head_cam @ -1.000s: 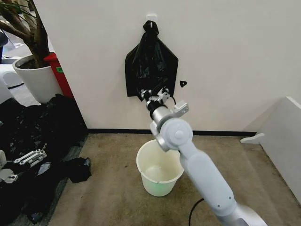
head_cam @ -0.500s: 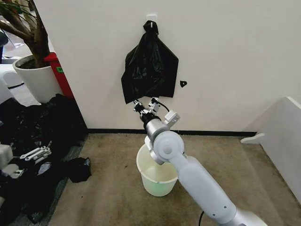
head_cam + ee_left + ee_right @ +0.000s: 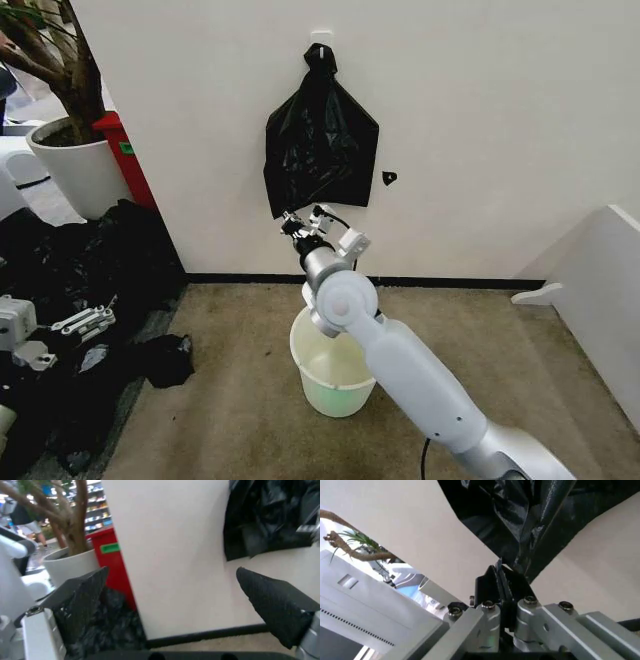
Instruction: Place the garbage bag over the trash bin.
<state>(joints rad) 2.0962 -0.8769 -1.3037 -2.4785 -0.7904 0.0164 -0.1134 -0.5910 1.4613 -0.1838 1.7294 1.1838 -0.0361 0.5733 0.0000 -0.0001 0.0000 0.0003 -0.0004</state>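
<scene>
A flat black bag [image 3: 320, 140] with a knotted top hangs from a wall hook. My right gripper [image 3: 305, 218] is raised to that bag's lower edge. In the right wrist view the right gripper [image 3: 501, 570] is shut on a thin glossy strip of black plastic, the garbage bag [image 3: 527, 536], which runs out of the hanging bag. The trash bin [image 3: 340, 385], a round white bucket, stands on the carpet directly below, partly behind my right arm. My left gripper [image 3: 85, 322] hovers high at the left over black sheeting, and the left gripper [image 3: 175, 603] is open.
A heap of black plastic sheeting [image 3: 80, 260] covers the floor at the left, and a small black scrap [image 3: 165, 360] lies beside it. A white plant pot [image 3: 75, 165] and a red box [image 3: 125, 150] stand by the wall corner. White furniture [image 3: 600, 280] is at the right.
My right gripper has drawn down and to the left from the hanging bag's lower part to just below its edge. The left gripper has shifted slightly.
</scene>
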